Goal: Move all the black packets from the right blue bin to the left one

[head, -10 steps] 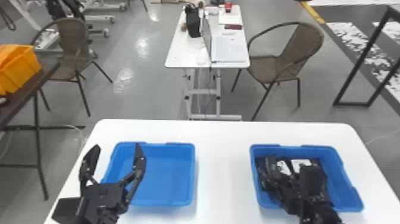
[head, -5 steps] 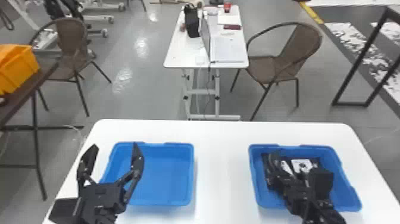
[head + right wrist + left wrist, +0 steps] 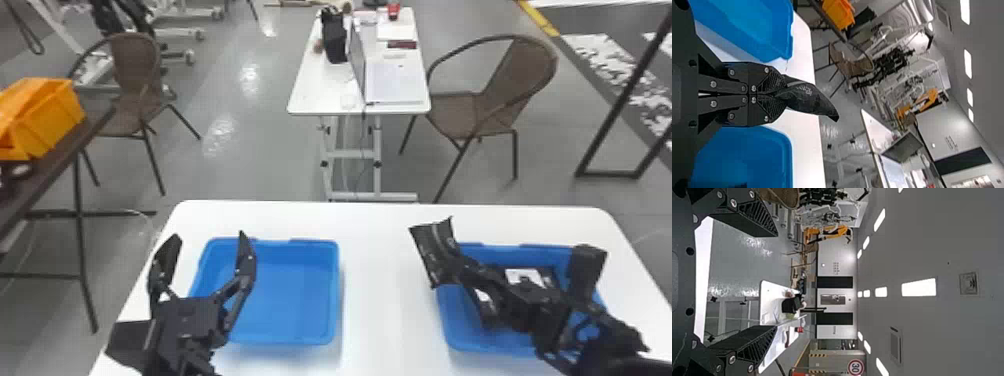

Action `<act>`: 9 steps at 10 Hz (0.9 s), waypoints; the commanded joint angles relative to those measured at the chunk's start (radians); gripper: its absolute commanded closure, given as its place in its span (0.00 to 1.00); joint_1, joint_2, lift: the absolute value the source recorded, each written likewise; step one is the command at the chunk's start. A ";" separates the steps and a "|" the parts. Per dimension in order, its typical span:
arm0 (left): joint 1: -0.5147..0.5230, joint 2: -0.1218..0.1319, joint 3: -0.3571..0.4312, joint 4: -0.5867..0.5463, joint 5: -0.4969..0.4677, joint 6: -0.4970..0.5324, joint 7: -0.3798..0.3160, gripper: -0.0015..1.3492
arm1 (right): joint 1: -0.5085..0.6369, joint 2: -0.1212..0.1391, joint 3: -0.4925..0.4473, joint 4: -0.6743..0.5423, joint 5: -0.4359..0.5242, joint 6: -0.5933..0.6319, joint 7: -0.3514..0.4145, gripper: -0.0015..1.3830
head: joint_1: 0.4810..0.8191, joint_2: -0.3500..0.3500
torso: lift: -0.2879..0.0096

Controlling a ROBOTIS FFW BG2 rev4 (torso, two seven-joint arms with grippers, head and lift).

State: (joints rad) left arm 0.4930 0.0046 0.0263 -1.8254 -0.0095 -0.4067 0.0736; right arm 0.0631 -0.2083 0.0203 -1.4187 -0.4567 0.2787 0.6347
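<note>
My right gripper (image 3: 452, 267) is above the left rim of the right blue bin (image 3: 455, 335), shut on a black packet (image 3: 432, 245). In the right wrist view, my right gripper (image 3: 783, 94) pinches one end of the black packet (image 3: 809, 98), which sticks out past the fingertips. Black packets with white labels (image 3: 525, 275) lie in the right bin, partly hidden by the arm. My left gripper (image 3: 210, 237) stands open over the left side of the left blue bin (image 3: 295, 300); the left wrist view shows this gripper (image 3: 777, 284) with nothing between its fingers.
Both bins rest on a white table (image 3: 390, 300), with a strip of tabletop between them. Farther off stand another white table (image 3: 320, 90) with a laptop, two brown chairs (image 3: 520, 75), and an orange crate (image 3: 50, 115) on a dark table at the left.
My right gripper has risen out of the right bin and shifted left, bringing a black packet up with it. The left arm has stayed nearly still.
</note>
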 commanded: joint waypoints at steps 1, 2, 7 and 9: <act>-0.010 -0.007 -0.002 0.000 -0.003 0.006 0.000 0.15 | -0.060 0.024 0.004 0.027 -0.002 0.051 0.072 0.93 | 0.63 0.65 | 0.97; -0.022 -0.007 -0.005 -0.003 0.013 0.014 0.000 0.15 | -0.117 0.044 0.033 0.079 0.003 0.066 0.161 0.93 | 0.63 0.69 | 0.97; -0.151 0.029 -0.069 -0.045 0.359 0.250 -0.107 0.15 | -0.376 0.099 0.265 0.264 0.023 0.071 0.421 0.93 | 0.63 0.87 | 0.97; -0.182 0.031 -0.055 -0.045 0.559 0.394 -0.184 0.15 | -0.414 0.101 0.320 0.257 -0.030 0.071 0.436 0.93 | 0.63 0.88 | 0.97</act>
State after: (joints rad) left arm 0.3188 0.0349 -0.0352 -1.8697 0.5083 -0.0457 -0.1094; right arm -0.3409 -0.1077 0.3256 -1.1601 -0.4656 0.3497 1.0710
